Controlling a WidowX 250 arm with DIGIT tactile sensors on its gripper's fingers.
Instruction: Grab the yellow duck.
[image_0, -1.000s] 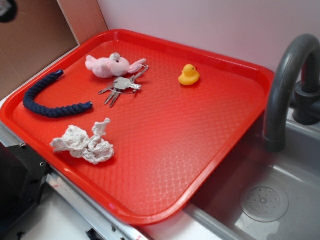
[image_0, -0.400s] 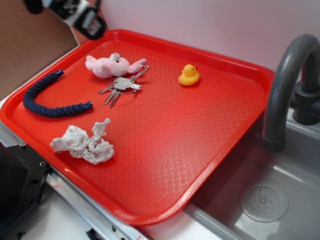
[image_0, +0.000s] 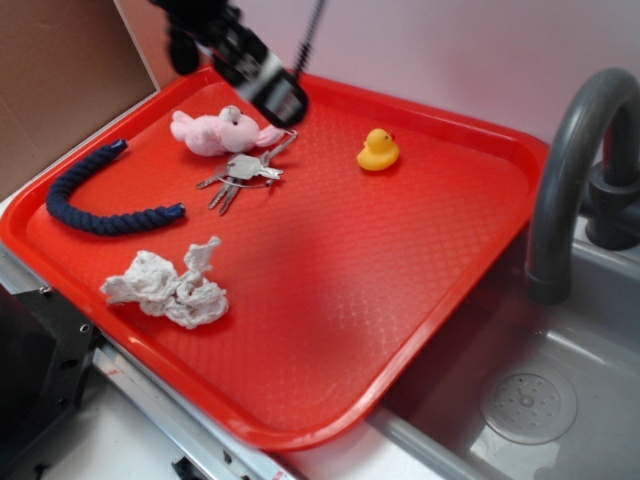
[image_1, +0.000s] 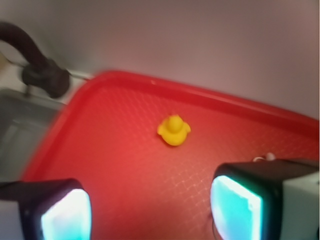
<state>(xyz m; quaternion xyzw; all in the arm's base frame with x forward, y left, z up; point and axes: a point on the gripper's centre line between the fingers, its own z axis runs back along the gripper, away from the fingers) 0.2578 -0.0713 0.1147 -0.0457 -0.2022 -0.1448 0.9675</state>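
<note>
Here, tool (image_1: 150, 210) was open, empty; yellow duck (image_1: 173, 130) sat ahead, approx. centred between jaws, well apart.

Small yellow duck (image_0: 378, 150), upright, untouched, on red tray (image_0: 330, 300)

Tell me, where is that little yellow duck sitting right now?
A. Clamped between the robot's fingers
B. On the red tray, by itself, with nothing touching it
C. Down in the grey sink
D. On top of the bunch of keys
B. The yellow duck stands alone on the red tray, apart from the keys, while the gripper hangs open above the tray, short of it.
</note>
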